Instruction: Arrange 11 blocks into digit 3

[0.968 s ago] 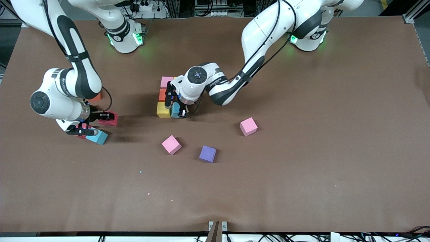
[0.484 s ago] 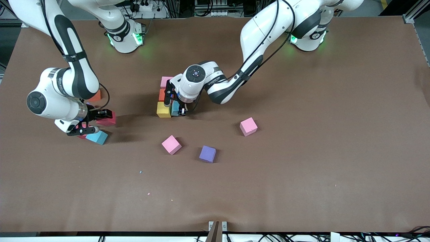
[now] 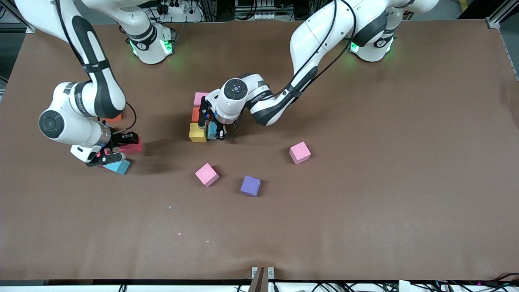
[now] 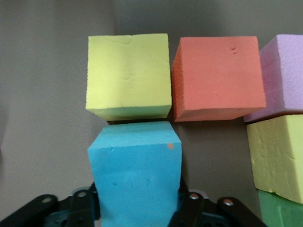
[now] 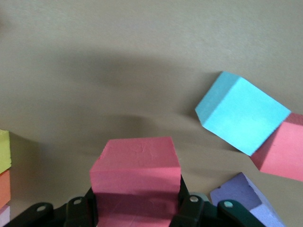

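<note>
Your left gripper (image 3: 214,133) brackets a matte light-blue foam cube (image 4: 135,175) — grip uncertain; right gripper (image 5: 135,208) clamps a red cube (image 5: 136,177).

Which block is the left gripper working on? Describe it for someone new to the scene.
Start at the cluster of cubes at mid-table, under the left gripper. The light blue cube sits between its fingers, on the table beside the yellow cube, at the cluster's end nearest the front camera. It is that cluster's only blue block.
</note>
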